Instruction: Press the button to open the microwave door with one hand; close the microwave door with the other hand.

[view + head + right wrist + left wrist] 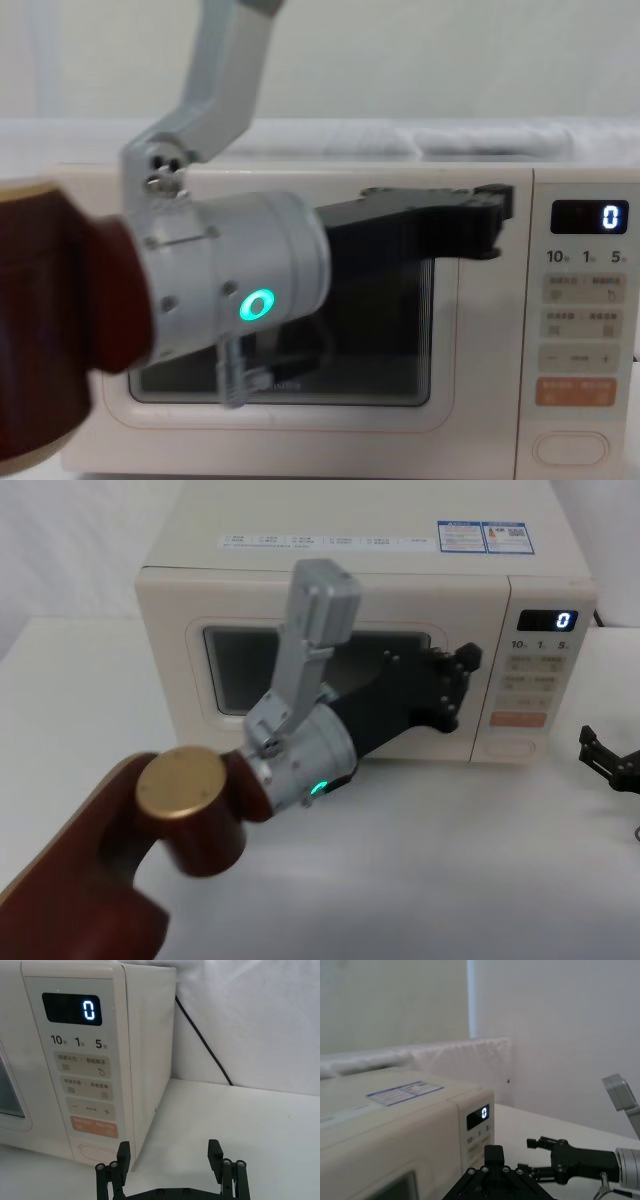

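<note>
Closing step: left black pincer [462, 685], finger state untellable, against the shut cream dark-windowed microwave door [225, 712]; right pincer [170, 1160], fingers apart, beside its pill-shaped button [97, 1152]; next, withdraw.

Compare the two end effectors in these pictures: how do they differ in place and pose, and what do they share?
The left end effector reaches across the microwave door, its tip at the door's right edge; the right end effector hangs off to the microwave's right, near the button but apart from it. The left one's fingers look drawn together; the right one's stand spread. Both are black and hold nothing.
</note>
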